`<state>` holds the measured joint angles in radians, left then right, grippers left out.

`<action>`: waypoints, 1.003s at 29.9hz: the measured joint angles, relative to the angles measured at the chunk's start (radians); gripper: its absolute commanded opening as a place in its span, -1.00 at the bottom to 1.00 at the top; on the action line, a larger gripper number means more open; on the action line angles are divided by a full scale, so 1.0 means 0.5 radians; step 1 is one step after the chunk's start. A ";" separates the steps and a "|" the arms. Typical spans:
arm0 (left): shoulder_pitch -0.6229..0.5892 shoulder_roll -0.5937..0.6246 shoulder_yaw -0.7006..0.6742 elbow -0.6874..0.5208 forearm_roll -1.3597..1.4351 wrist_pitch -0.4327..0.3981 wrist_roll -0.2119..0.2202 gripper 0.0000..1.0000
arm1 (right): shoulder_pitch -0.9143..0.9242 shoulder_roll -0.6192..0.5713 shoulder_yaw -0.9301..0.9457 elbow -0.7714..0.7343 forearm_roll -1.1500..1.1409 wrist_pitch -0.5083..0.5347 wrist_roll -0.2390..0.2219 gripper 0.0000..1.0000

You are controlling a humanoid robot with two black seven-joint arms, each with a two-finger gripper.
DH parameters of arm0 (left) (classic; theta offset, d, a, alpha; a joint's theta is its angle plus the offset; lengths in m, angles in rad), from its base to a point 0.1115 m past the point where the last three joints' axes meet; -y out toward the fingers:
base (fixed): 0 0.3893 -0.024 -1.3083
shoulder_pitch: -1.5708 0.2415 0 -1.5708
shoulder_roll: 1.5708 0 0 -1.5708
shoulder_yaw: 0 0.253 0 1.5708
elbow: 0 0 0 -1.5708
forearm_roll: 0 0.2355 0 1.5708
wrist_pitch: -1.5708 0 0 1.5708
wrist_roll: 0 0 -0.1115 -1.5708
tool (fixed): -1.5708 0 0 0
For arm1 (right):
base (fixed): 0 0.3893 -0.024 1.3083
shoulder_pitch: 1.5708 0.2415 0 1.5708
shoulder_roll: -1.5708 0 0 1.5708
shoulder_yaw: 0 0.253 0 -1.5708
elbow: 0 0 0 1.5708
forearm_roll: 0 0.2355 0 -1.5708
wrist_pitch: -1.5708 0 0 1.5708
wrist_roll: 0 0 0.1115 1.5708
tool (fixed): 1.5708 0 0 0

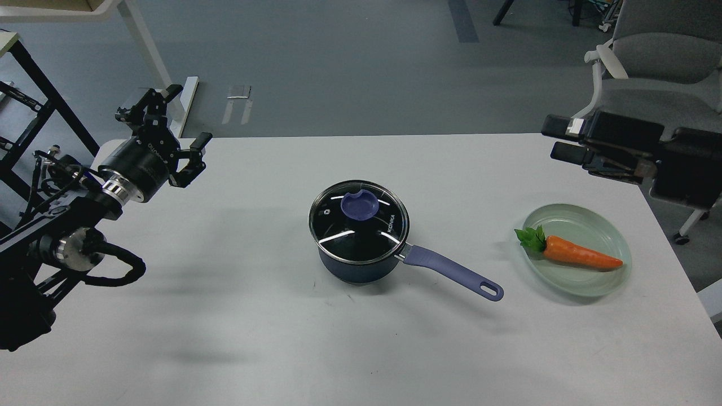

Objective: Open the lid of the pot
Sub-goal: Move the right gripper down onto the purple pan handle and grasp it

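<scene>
White table (225, 316): lidded pot (361, 264) at centre, green plate (586, 285) right, apart.

You have one pot (355, 265) at the middle of the table (225, 338), with one lid (359, 221) on it. Right of the pot: one plate (586, 285), holding one carrot (578, 254). Two grippers: one (179, 127) left of the pot, one (558, 138) to its right. One chair (660, 62) beyond the table.
</scene>
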<state>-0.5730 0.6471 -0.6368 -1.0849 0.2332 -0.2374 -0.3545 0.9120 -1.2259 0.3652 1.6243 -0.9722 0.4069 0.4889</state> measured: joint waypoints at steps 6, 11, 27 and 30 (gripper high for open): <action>-0.002 -0.017 -0.002 -0.015 0.002 0.002 -0.003 0.98 | 0.062 0.094 -0.068 0.026 -0.726 0.003 -0.001 0.99; -0.002 -0.021 -0.003 -0.017 0.002 0.002 -0.003 0.98 | 0.218 0.249 -0.329 0.018 -0.989 0.003 -0.001 1.00; 0.003 -0.008 -0.003 -0.034 0.003 0.003 -0.003 0.98 | 0.842 0.907 -1.222 -0.275 -1.294 -0.001 -0.001 0.99; 0.005 -0.005 -0.007 -0.043 0.003 0.003 -0.003 0.98 | 0.867 0.986 -1.305 -0.292 -1.321 -0.004 0.000 0.99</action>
<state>-0.5706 0.6444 -0.6405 -1.1064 0.2347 -0.2360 -0.3559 1.3457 -0.7330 -0.2874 1.4781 -1.6327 0.4052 0.4887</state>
